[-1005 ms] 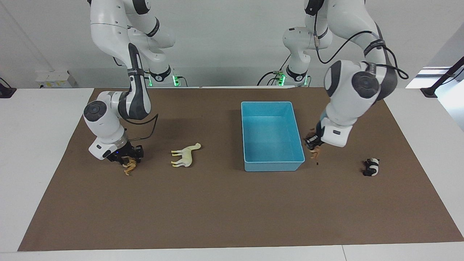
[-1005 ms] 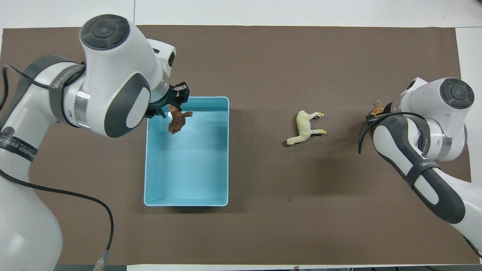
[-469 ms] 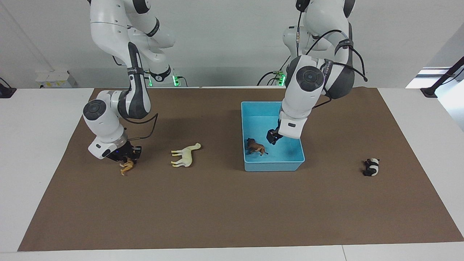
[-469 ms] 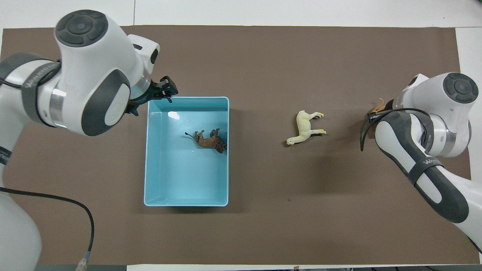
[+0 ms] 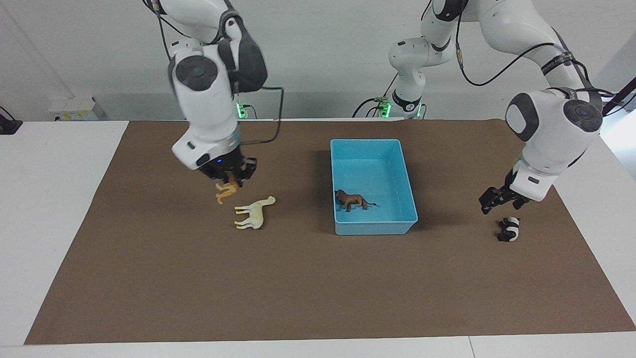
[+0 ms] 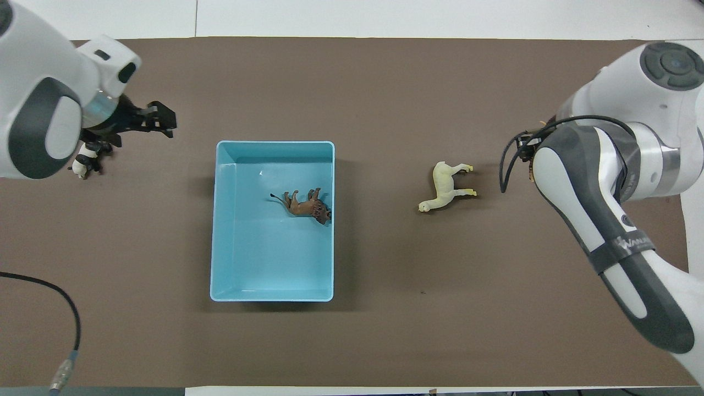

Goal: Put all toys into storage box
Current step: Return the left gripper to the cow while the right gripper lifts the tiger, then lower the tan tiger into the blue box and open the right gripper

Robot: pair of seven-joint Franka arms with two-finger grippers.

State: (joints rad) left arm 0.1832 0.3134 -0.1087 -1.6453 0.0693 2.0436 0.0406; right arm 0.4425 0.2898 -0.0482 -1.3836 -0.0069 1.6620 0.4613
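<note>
The light blue storage box [image 5: 367,142] stands mid-table, with the brown lion [image 5: 350,200] in it, toward its end farther from the robots. My right gripper [image 5: 229,180] is shut on the orange tiger [image 5: 224,193] and holds it in the air, over the mat just beside the cream horse-like animal [image 5: 255,213], which lies on the mat. My left gripper [image 5: 499,201] is open and empty, just above the black-and-white panda [image 5: 509,228] lying on the mat toward the left arm's end. In the overhead view, the box [image 6: 275,144], lion [image 6: 305,204], horse [image 6: 446,187], panda [image 6: 85,162] and left gripper [image 6: 148,118] show; the tiger is hidden by the right arm.
A brown mat [image 5: 298,278] covers the white table. A cable [image 6: 60,308] hangs by the left arm's base.
The left gripper let the lion drop into the box, then swung away to above the panda. The right gripper lifted the tiger off the mat and carried it toward the horse.
</note>
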